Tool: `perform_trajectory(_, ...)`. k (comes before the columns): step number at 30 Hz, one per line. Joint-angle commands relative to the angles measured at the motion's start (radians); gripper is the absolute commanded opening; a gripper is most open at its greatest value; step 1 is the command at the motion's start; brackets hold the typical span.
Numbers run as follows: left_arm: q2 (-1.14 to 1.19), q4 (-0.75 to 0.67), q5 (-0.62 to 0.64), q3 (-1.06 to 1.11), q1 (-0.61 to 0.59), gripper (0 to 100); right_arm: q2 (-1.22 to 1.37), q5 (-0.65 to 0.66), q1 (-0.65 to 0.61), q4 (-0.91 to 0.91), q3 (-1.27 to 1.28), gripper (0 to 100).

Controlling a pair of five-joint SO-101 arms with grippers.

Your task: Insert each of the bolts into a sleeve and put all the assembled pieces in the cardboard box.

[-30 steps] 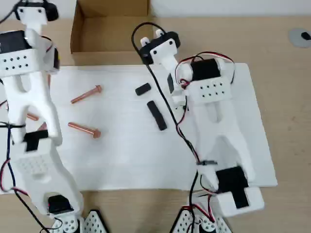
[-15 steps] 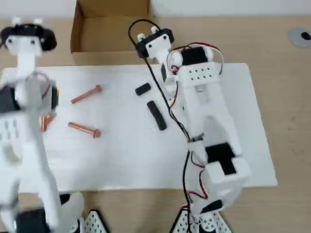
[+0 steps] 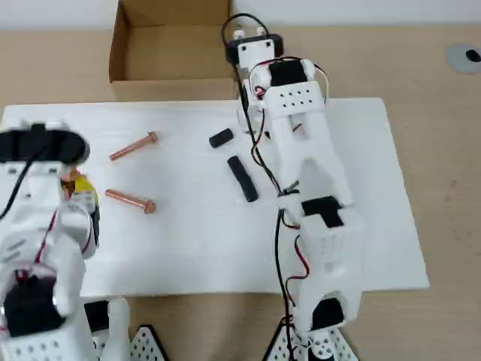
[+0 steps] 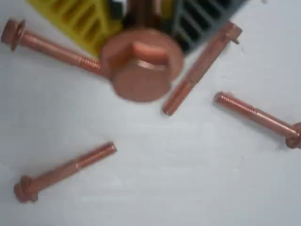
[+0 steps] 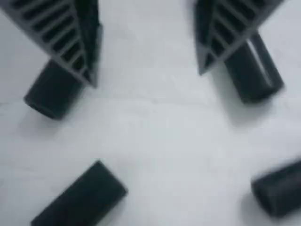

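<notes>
Compared against the high view of one second ago.

Found the left arm drawn back from its stretch along the left edge of the white sheet, with the wrist now low over the sheet's left side. Found the left gripper clamped on a bolt: shank pinched between the yellow and the dark finger, head end-on toward the wrist camera. Judged it raised off the sheet, going by how large the head looms. Counted four loose bolts lying flat on the sheet below it, well apart from one another. Matched two of them in the high view, unmoved.

Found the right arm swung from its slant to a straighter line, reaching farther up the sheet toward the cardboard box. Found the right gripper spread wide and holding nothing. Counted four black sleeves under it, one partly behind each finger and none between the jaws. Matched two sleeves in the high view, also unmoved.

Judged from this: first bolt picked, no sleeve taken yet, nothing mated, nothing boxed. Expect the next step to need a sleeve centred between the open jaws, then both arms brought together for insertion. Flagged a risk: bolt held near its head, so the tip may wander at the sleeve mouth.
</notes>
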Motion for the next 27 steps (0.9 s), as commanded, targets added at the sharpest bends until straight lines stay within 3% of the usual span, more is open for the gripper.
perform_trajectory(1, -0.099, -0.025, 0.037, 0.029, 0.002, 1, 0.045, -0.199, 0.018, 0.003, -0.124, 17.4)
perform_trajectory(3, -0.142, -0.025, 0.035, 0.046, 0.002, 1, 0.081, -0.261, 0.031, 0.005, -0.147, 17.5)
perform_trajectory(13, -0.251, -0.023, 0.035, 0.080, 0.002, 1, 0.166, -0.273, 0.148, -0.003, -0.160, 17.5)
perform_trajectory(27, -0.268, -0.020, 0.037, 0.087, 0.002, 1, 0.208, -0.324, 0.110, -0.017, -0.213, 17.5)
